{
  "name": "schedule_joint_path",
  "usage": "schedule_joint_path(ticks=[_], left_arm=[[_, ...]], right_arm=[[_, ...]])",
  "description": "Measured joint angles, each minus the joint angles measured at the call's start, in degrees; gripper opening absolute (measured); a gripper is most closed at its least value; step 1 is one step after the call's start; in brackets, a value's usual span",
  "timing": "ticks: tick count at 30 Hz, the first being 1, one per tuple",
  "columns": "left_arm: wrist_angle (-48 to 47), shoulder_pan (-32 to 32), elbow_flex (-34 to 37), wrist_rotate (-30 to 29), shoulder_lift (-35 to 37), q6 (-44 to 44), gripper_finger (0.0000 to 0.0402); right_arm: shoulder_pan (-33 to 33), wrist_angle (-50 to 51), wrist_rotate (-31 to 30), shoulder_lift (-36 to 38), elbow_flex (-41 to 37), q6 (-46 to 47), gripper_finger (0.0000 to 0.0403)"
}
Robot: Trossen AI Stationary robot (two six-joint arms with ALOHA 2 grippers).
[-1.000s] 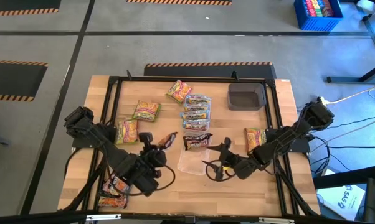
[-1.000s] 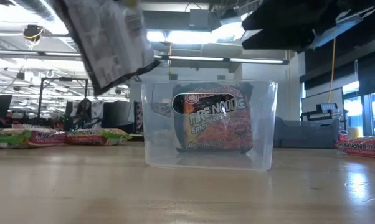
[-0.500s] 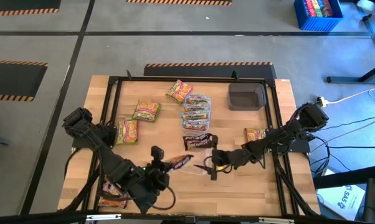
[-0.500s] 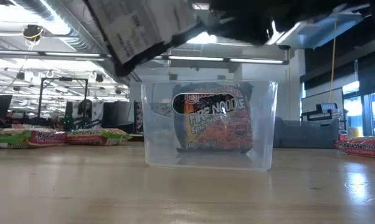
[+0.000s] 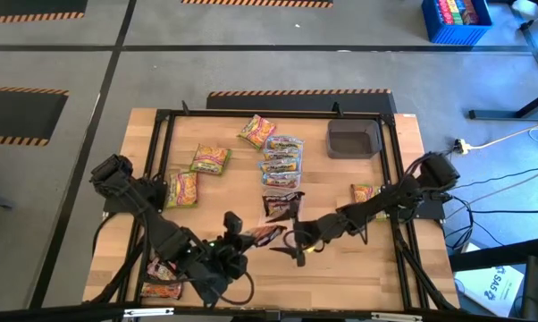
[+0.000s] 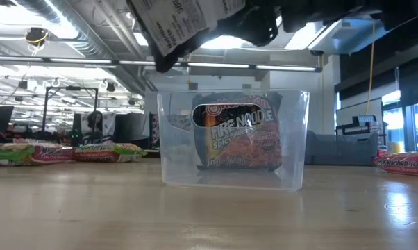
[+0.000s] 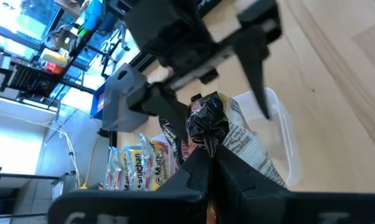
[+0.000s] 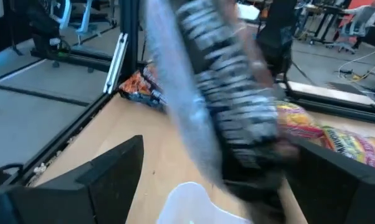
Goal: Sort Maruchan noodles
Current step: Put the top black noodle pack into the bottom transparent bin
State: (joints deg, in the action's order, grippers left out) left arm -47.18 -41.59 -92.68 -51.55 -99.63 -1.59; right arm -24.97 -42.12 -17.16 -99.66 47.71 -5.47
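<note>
Counting eleven noodle packets [image 5: 281, 160], we see the left gripper [image 5: 248, 238] clamping one maroon packet [image 5: 267, 234], the right gripper [image 5: 296, 247] spread wide

arms: black, jointed | left gripper [image 5: 244, 238]: dark angular fingers | cables: black

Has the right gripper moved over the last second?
Yes. In the high view the right gripper, jaws open, has swung left across the table, away from the yellow packet and toward the maroon packet the left gripper holds.
</note>
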Motion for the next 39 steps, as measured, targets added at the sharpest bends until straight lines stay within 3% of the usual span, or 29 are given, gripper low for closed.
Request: schedule_joint_path(ticks=[5, 13, 17, 21, 29, 33, 39], left_arm=[[0.2, 0.3, 0.0, 0.3, 0.0, -0.5, 0.0002], [0.3, 0.3, 0.0, 0.2, 0.0, -0.3, 0.0002], [0.3, 0.3, 0.0, 0.1, 0.0, 0.8, 0.0003], [0.3, 0.3, 0.0, 0.0, 0.0, 2.0, 0.0026], [-2.4, -0.3, 0.0, -1.1, 0.0, 5.7, 0.0122], [-8.5, -1.8, 0.0, -3.1, 1.7, 11.1, 0.0134], [-20.3, -3.8, 0.1, -1.4, 7.6, 25.4, 0.0135]], right_arm=[[-0.1, 0.6, -0.1, -1.2, 2.3, -1.0, 0.0314], [-0.1, 0.9, -0.1, -1.2, 2.3, -2.4, 0.0179], [-0.1, 1.1, -0.1, -1.2, 2.3, -2.7, 0.0135], [-0.1, 1.2, -0.2, -1.2, 2.3, -3.1, 0.0127], [-0.2, 4.0, -1.0, -0.7, 2.3, -3.8, 0.0126], [-1.7, 10.6, -8.4, 3.2, 2.2, -3.8, 0.0125], [-6.0, 23.0, -21.2, 11.1, 2.2, -3.1, 0.0126]])
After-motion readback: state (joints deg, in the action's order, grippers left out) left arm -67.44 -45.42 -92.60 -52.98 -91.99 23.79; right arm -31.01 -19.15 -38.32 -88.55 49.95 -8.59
